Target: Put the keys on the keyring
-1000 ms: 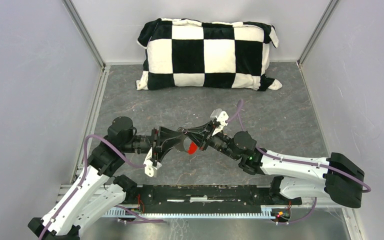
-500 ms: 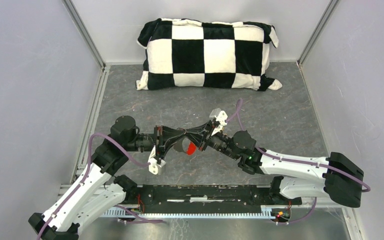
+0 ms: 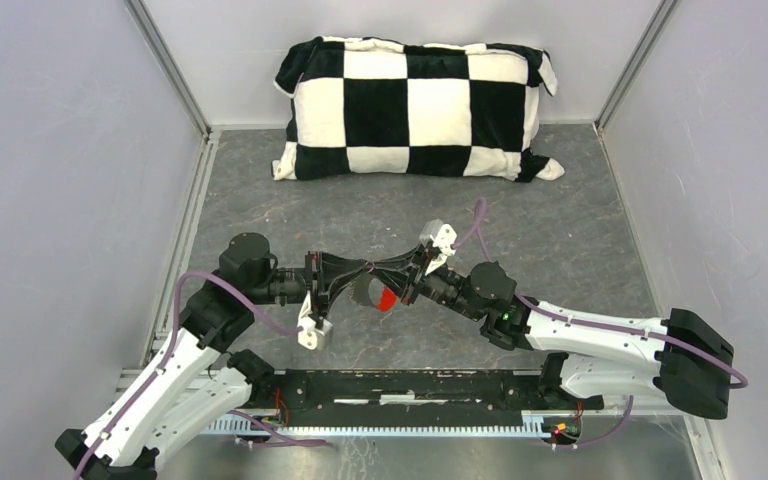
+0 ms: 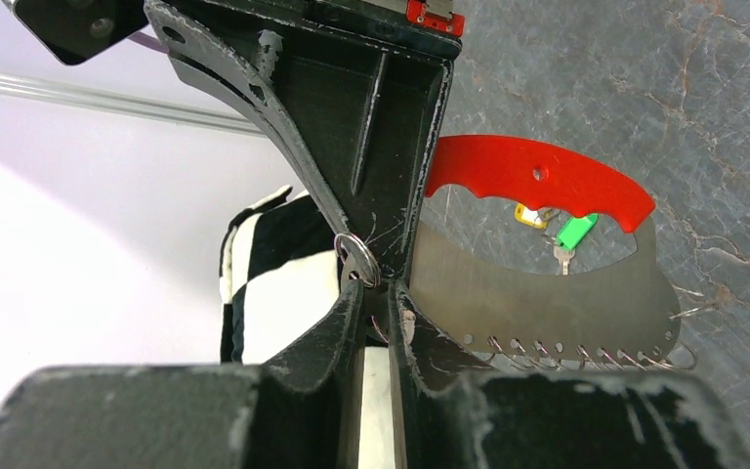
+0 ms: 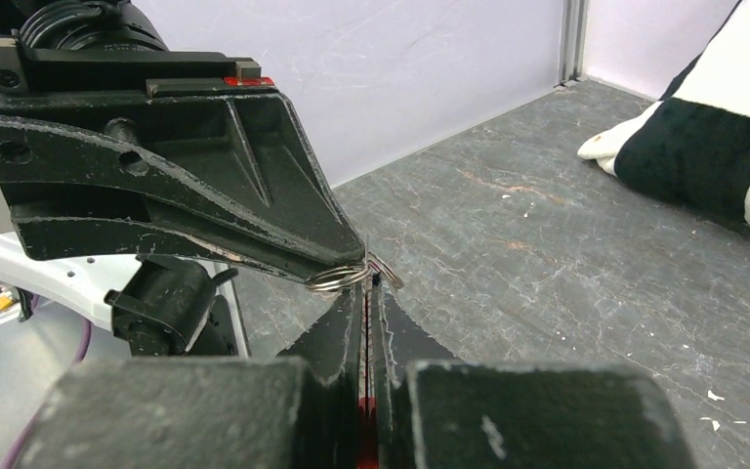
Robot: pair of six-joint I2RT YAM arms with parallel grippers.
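Observation:
My two grippers meet tip to tip above the middle of the grey table. The thin silver keyring (image 4: 356, 259) sits pinched at the tips of my left gripper (image 4: 376, 290), and it also shows in the right wrist view (image 5: 342, 278). My right gripper (image 5: 366, 288) is shut on the red tag (image 4: 537, 181), whose red shows between its jaws. In the top view the left gripper (image 3: 362, 268) and the right gripper (image 3: 376, 270) touch, with the red tag (image 3: 386, 298) below them. The yellow-headed key (image 4: 525, 215) and the green-headed key (image 4: 576, 232) show beyond the tag; I cannot tell whether they hang or lie.
A thin grey metal plate (image 4: 547, 303) with a row of small holes and wire loops hangs beside the red tag. A black-and-white checkered pillow (image 3: 415, 105) lies against the back wall. Grey walls close in left and right. A black rail (image 3: 410, 385) runs along the near edge.
My left gripper has turned at the wrist and closed in on the right gripper's tips. The right arm and the red tag have barely moved.

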